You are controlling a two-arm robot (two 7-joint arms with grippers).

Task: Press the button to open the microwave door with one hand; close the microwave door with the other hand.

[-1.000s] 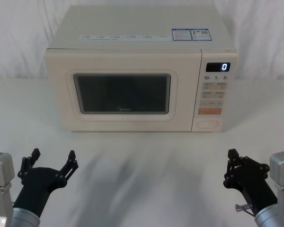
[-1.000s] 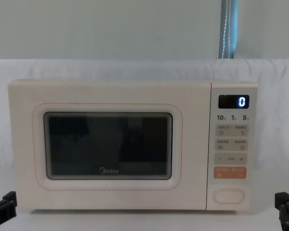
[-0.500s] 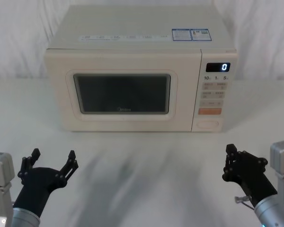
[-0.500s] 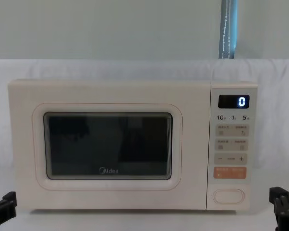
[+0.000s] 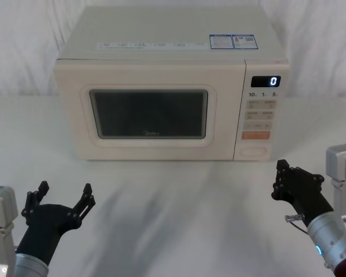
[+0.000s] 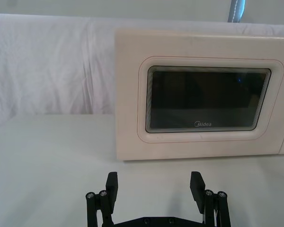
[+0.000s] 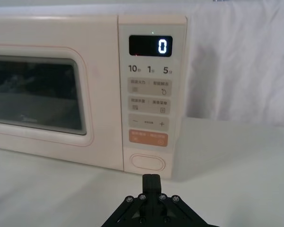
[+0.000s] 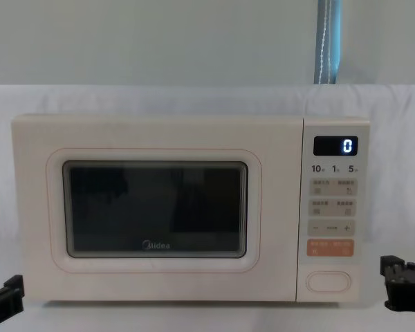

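Observation:
The cream microwave stands on the table with the microwave door shut; it also shows as the microwave door and the microwave door. The oval button sits at the bottom of the control panel, under an orange key, and shows too as the button and the button. My right gripper is shut and hovers in front of and slightly right of the button, apart from it; its fingertips are pressed together, aimed at the button. My left gripper rests open near the table's front left, its fingers spread wide.
The display reads 0. White cloth covers the table and the backdrop. There is free room between the grippers and the microwave front. The right gripper and the left gripper show at the chest view's lower corners.
My right gripper has moved forward toward the control panel, closer to the button. The left gripper and the microwave have not moved.

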